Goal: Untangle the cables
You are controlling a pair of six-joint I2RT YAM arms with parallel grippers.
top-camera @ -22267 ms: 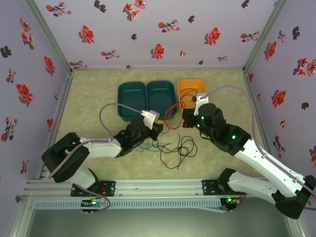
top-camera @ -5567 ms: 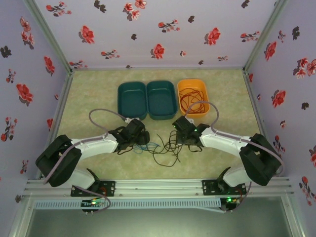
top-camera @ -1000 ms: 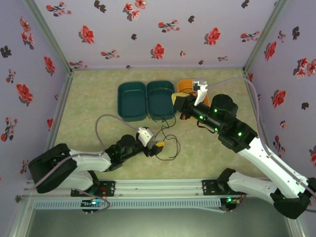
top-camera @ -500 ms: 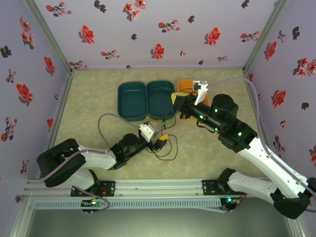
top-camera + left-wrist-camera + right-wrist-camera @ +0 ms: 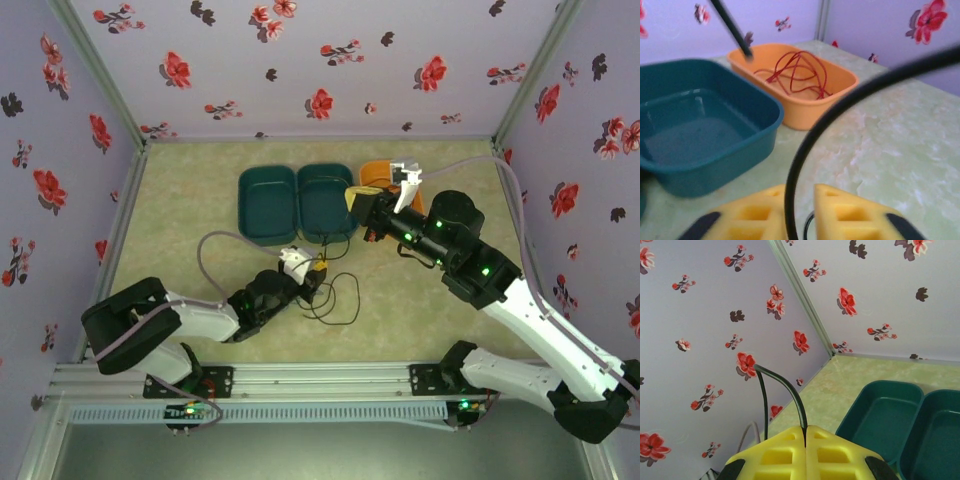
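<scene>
The left gripper (image 5: 800, 192), low over the middle of the tabletop (image 5: 180, 200), is closing on the black cable (image 5: 840, 107) — the wire rises in an arc from between its yellow fingers. The right gripper (image 5: 805, 430), up above the bins near the far edge, has its jaws pressed together on black cable too. Loose black loops lie mid-tabletop just beside the left gripper. The red cable (image 5: 797, 75) is coiled inside the orange bin (image 5: 810, 112) — a teal bin (image 5: 715, 170) sits alongside.
</scene>
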